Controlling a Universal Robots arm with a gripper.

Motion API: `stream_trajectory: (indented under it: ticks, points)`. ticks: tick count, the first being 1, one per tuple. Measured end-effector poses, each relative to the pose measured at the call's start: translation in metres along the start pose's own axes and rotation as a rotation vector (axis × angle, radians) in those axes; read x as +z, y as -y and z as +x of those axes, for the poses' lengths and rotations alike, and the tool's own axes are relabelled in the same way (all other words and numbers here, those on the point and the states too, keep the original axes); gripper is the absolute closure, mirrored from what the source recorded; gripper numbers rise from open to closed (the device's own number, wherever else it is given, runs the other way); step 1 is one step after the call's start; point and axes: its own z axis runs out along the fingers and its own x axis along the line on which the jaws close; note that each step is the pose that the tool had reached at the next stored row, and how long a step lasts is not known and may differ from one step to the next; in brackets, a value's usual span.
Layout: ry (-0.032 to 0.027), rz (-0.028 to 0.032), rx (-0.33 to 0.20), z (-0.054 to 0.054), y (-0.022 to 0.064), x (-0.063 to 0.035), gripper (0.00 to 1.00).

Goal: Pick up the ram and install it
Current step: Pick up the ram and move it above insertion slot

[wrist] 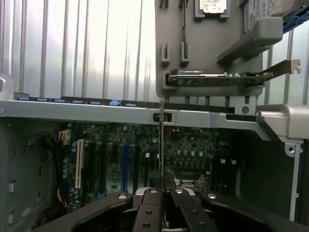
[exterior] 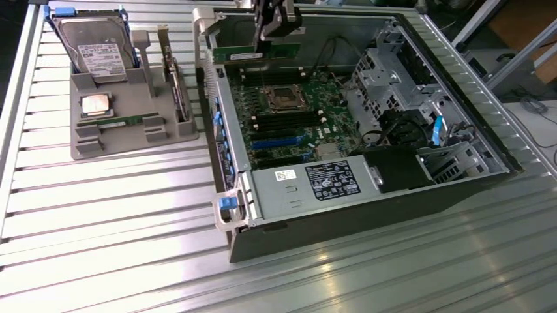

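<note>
Gripper over the open computer case

I see my gripper (wrist: 163,186) clamped on the ram (wrist: 161,145), held edge-on above the motherboard (exterior: 287,124); beyond the case wall, the second stick (exterior: 122,121) lies in the grey holder (exterior: 130,140) on the counter (exterior: 104,215)
</note>
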Motion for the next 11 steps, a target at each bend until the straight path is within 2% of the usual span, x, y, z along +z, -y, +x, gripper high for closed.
stream_trajectory:
  ticks: [6,9,11]
  points:
    - [0.0,0.0,0.0,0.001,0.012,-0.0006,0.88]
    - [0.0,0.0,0.0,0.001,0.0219,-0.001,0.88]
    - [0.0,0.0,0.0,0.002,0.0247,-0.0011,0.88]
